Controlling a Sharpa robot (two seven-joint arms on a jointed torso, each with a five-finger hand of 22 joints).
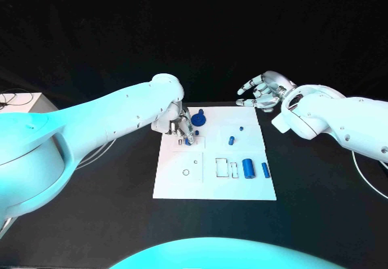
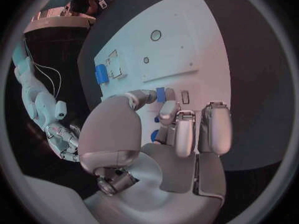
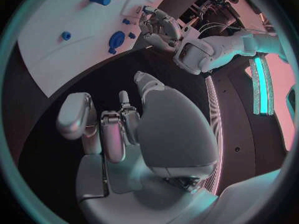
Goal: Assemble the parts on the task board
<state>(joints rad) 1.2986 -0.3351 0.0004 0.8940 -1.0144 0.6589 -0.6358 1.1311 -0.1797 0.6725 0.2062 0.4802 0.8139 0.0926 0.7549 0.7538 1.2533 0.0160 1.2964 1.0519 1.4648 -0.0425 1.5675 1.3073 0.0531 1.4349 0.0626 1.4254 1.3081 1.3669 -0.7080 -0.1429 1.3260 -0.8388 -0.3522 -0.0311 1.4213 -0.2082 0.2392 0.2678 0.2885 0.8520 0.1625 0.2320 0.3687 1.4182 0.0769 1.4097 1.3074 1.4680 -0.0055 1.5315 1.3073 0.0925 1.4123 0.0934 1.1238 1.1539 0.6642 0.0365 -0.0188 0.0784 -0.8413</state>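
Note:
The white task board [image 1: 214,185] lies in the middle of the table. My left hand [image 1: 179,128] is over its far left part and pinches a small blue part [image 1: 188,141] between thumb and finger, low on the board; the pinch on the blue part [image 2: 161,94] is plain in the left wrist view. A round blue part [image 1: 199,119] lies just beside that hand. Two small blue parts [image 1: 240,128] [image 1: 232,140] lie right of it. Two blue cylinders [image 1: 247,168] [image 1: 265,170] lie side by side at the board's right. My right hand [image 1: 263,89] hovers off the far right corner, fingers apart, holding nothing.
The board has several empty slots and holes, among them a round hole [image 1: 186,172] and a rectangular recess [image 1: 221,166]. Black table [image 1: 323,190] surrounds the board. A white box [image 1: 24,106] sits at the far left edge.

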